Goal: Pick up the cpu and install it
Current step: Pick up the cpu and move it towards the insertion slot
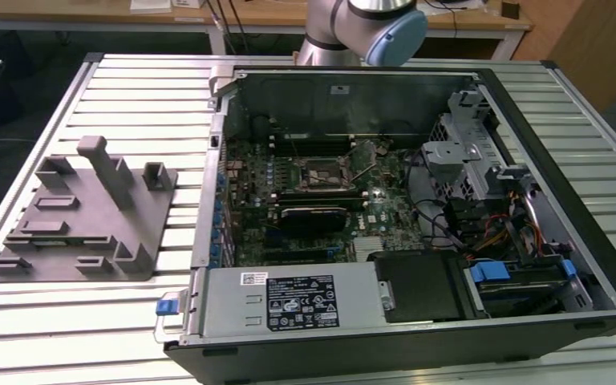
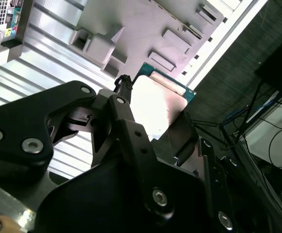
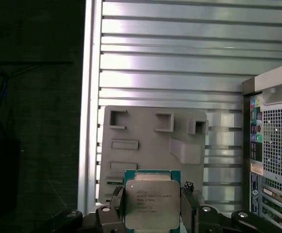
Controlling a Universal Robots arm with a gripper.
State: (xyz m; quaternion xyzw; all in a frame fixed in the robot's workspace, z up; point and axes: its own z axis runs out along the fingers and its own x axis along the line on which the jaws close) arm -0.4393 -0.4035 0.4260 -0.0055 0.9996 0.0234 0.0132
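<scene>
As the arm [image 1: 330, 40] hangs high w/ wrist down, gripper [image 3: 152, 191] clamps cpu [image 3: 152, 206] (by its edges); fixture [image 3: 150, 141] below.

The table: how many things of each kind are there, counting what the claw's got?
cpu, gripped in the claw: 1
grey fixture block: 1
open computer case: 1
Total: 3
</scene>
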